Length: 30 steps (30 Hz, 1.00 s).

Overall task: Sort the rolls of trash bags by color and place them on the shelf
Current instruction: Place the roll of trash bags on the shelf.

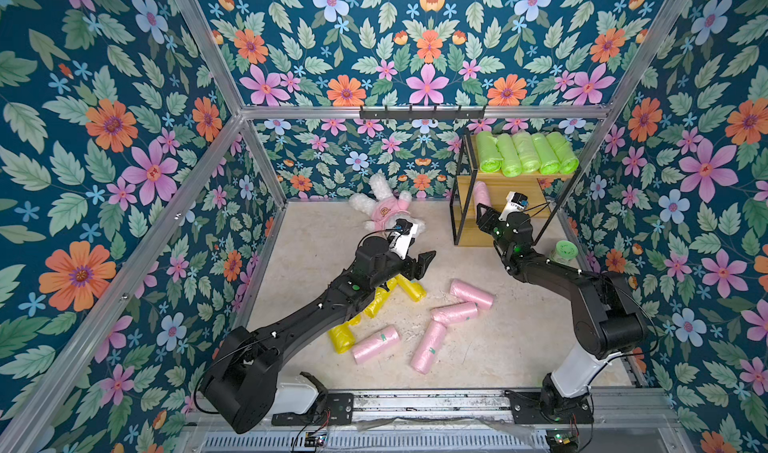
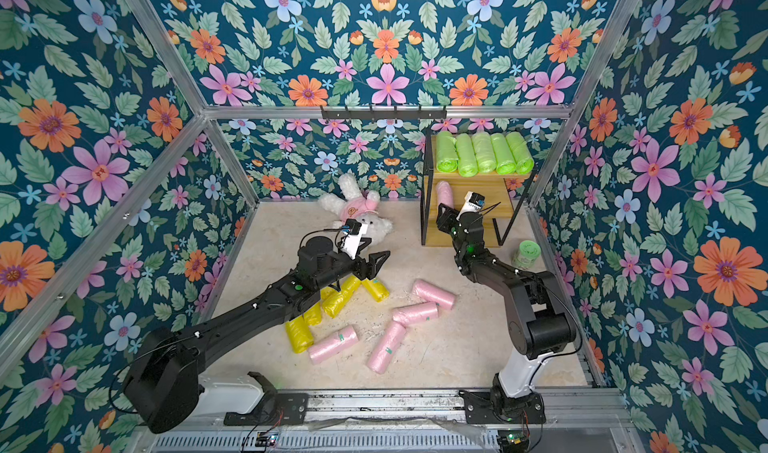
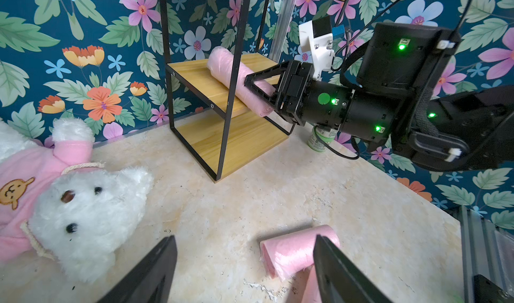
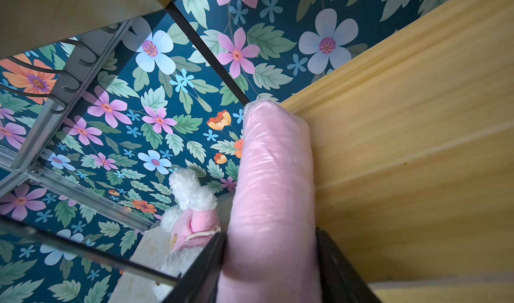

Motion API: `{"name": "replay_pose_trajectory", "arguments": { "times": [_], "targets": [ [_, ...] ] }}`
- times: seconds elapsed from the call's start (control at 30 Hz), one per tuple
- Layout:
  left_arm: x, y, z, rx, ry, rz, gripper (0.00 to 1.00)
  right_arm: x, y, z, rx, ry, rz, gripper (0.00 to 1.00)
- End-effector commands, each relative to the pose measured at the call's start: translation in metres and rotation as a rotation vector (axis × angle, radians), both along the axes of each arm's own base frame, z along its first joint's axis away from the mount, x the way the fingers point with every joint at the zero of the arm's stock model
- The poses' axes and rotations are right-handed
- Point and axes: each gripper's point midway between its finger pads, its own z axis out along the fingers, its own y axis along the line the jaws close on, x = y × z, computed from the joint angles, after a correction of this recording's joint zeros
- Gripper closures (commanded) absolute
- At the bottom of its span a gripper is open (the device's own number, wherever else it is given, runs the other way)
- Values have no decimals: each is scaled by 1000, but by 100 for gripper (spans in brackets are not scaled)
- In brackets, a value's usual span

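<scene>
Now, shelf (image 1: 498, 191): green rolls (image 1: 525, 153), seemingly pink roll (image 1: 482, 195).

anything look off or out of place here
A plush bunny lies toppled on the floor, unrelated to the sorting. The pink roll on the shelf sticks out past the middle board's front edge.

The stepped wooden shelf with a thin black metal frame (image 1: 496, 189) stands upright. Five lime green crinkly plastic rolls (image 1: 525, 153) lie side by side, touching, on the shelf's top board. One pale pink plastic roll (image 3: 239, 79) lies on the shelf's middle board. Four more pale pink rolls (image 1: 454, 312) lie flat on the floor in front of the shelf. The yellow plastic rolls (image 1: 411, 287) lie heaped farther from the shelf, partly hidden.
</scene>
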Motion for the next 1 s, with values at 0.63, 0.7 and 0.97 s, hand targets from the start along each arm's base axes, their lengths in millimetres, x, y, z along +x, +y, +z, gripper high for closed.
{"name": "replay_pose_trajectory", "arguments": {
  "times": [0.63, 0.7, 0.97],
  "targets": [
    [1, -1, -1, 0, -1, -4, 18, -3, 7, 18, 22, -31, 0, 34],
    [1, -1, -1, 0, -2, -5, 18, -4, 6, 21, 19, -34, -4, 32],
    [-5, -3, -15, 5, 72, -33, 18, -22, -9, 33, -12, -65, -46, 22]
  ]
}}
